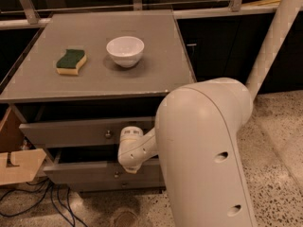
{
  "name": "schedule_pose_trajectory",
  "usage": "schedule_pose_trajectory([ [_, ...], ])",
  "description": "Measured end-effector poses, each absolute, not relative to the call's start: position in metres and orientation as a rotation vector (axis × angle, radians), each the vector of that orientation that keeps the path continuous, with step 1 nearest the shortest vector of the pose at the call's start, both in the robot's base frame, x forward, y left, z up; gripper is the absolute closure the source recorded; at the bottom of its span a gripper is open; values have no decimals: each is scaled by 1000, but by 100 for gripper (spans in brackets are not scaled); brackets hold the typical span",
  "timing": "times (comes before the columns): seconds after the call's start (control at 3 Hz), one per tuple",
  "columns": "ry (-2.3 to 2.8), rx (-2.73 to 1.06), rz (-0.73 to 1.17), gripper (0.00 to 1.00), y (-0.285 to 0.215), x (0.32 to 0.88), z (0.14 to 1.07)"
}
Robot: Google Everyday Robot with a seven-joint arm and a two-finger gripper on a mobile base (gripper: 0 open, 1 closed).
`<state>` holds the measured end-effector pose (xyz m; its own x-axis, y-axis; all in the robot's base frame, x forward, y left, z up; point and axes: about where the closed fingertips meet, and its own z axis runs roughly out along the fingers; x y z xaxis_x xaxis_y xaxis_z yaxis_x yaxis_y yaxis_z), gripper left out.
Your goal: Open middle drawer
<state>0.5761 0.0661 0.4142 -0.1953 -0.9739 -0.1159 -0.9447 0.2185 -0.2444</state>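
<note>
- Grey middle drawer (85, 171) sits low at centre-left of the frame, under the taller upper drawer (71, 132). Its front stands forward of the cabinet, with a dark gap showing above it.
- White end effector (129, 161) hangs just right of the small knob (116, 175), probably placed to work that knob. You cannot tell whether it is released or clenched.
- Sponge (71, 62) and bowl (125, 51) rest on the worktop (156, 56), well apart from the pull path.
- No brand, label or writing is readable.
</note>
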Motion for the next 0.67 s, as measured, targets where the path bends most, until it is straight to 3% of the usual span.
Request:
schedule_pose_trajectory([
  [0.67,2258,-1788,-179,100,61,568,418],
])
